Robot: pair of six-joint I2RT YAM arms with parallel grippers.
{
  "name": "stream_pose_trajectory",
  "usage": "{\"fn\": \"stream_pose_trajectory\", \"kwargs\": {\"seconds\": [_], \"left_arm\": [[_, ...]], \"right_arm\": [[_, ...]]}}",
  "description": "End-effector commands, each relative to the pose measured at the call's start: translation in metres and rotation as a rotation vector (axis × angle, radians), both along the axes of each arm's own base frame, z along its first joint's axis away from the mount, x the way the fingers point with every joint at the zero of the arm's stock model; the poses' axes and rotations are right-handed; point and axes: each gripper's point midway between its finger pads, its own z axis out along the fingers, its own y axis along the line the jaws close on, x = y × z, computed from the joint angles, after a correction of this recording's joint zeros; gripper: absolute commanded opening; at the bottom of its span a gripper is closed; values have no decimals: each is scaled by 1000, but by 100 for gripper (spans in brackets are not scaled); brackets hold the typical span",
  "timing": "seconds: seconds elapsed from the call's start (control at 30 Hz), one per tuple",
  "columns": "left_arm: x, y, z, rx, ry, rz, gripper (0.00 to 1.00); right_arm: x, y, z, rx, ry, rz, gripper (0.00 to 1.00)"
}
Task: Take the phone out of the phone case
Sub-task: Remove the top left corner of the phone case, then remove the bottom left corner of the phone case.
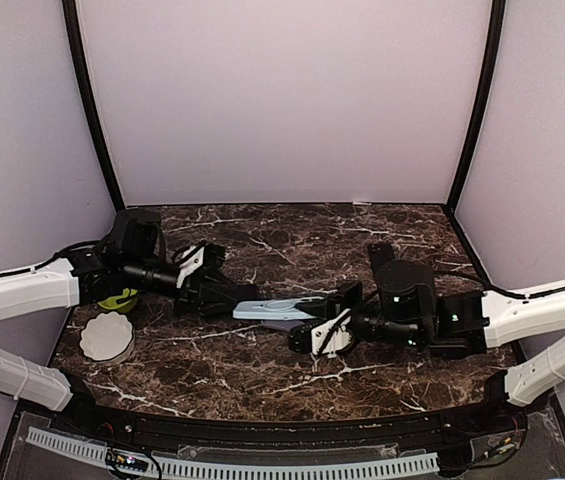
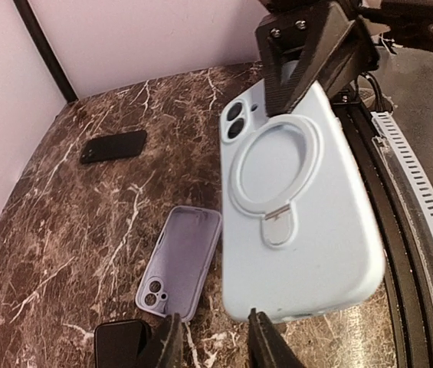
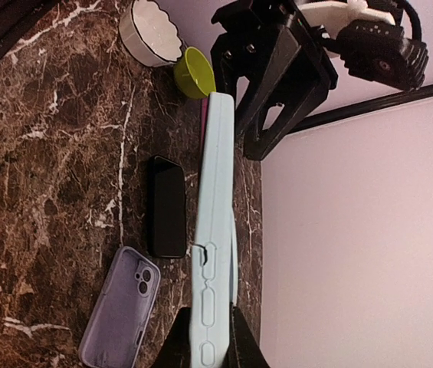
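The right fingers (image 3: 176,349) pinch the light-blue ring-backed phone case (image 2: 300,222) edgewise; whether the left fingers (image 2: 166,346) grip it is unclear, and any phone inside is hidden.

l end effector (image 1: 240,303) opening, r end effector (image 1: 320,318) clamped

From my station I see the left arm (image 1: 52,285) and right arm (image 1: 522,315) as white shells (image 1: 12,295) joined by round black motor housings (image 1: 405,285), black cables (image 1: 522,292) trailing from each, and the left gripper (image 1: 234,300) and right gripper (image 1: 307,335) as angular black fingers (image 2: 308,54) with small screw heads (image 2: 277,33) and a white plate (image 1: 194,264) behind them.
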Motion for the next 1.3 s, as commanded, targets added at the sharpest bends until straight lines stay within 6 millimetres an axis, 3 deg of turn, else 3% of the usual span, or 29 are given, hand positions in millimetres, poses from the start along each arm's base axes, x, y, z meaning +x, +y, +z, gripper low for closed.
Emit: {"fn": "stream_pose_trajectory", "kwargs": {"seconds": [0.0,0.2,0.47,0.73,1.03,1.27], "left_arm": [[11,6,8,1,-48,64,37],[12,12,25,-42,-156,89,52],[11,16,33,-54,-237,92,56],[-28,17,58,-191,-281,-55,59],[-41,17,73,-263,-208,-109,58],[-52,19,82,-309,-156,-178,52]], "right_arm": [[-4,9,59,249,159,-3,0],[22,-1,74,393,379,-89,0],[33,-15,109,568,523,-63,0],[18,-22,138,638,717,139,0],[-2,-15,156,620,820,304,0],[-14,-8,152,544,891,400,0]]}}
